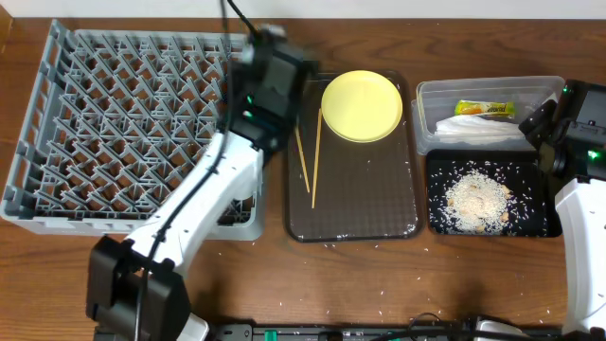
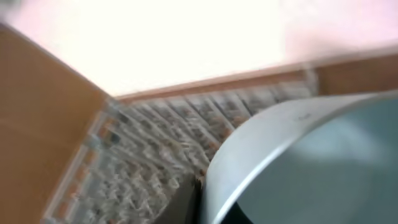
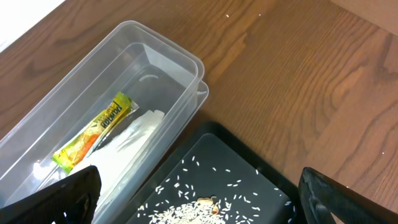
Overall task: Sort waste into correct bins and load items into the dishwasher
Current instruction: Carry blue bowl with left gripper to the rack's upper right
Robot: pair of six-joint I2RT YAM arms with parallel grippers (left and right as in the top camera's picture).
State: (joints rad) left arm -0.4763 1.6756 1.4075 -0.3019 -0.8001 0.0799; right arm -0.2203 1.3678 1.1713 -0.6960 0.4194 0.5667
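The grey dish rack (image 1: 123, 123) fills the left; it shows blurred in the left wrist view (image 2: 168, 143). My left gripper (image 1: 268, 71) hangs over its right far corner, shut on the rim of a white bowl (image 2: 311, 168), which the arm hides from overhead. The yellow plate (image 1: 361, 104) and the wooden chopsticks (image 1: 309, 156) lie on the brown tray (image 1: 360, 204). The clear tub (image 1: 431, 99) holds the yellow-green wrapper (image 3: 93, 134) and the white napkin (image 3: 127, 155). The black tray (image 1: 535, 223) holds rice crumbs (image 1: 478, 199). My right gripper (image 3: 199, 208) is open and empty above the black tray. The cup is out of view.
Loose rice grains lie on the brown tray's front edge (image 1: 331, 242) and on the wooden table (image 1: 379, 303) in front of it. The right arm (image 1: 582, 218) stands along the table's right edge.
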